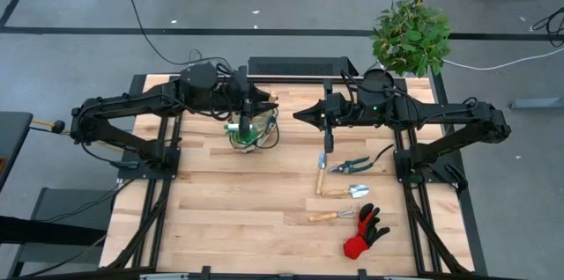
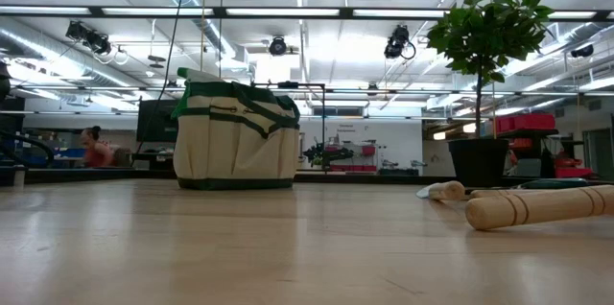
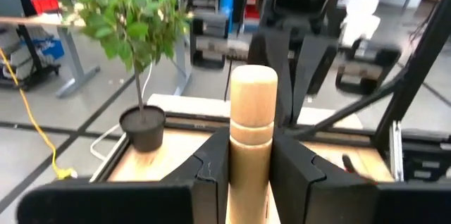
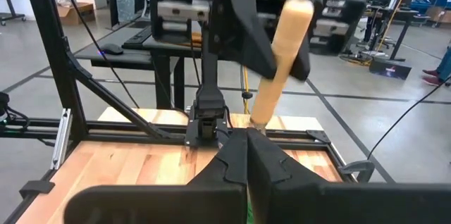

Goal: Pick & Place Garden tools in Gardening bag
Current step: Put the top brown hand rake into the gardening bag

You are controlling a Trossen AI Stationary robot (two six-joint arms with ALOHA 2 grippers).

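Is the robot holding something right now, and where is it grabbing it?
The left gripper holds a wooden-handled tool by its handle, over the gardening bag. The right gripper is shut, empty.

The wooden table (image 1: 220, 201) carries the gardening bag (image 1: 254, 132), pruning shears (image 1: 351, 165), trowel (image 1: 345, 192), glove (image 1: 364, 232).

Overhead camera looking straight down on the table (image 1: 229, 196), low camera at tabletop level facing the bag (image 2: 236, 137) and room beyond, both wrist cameras close behind their fingers, plant (image 1: 411, 38) shared by overhead, low, left wrist views.
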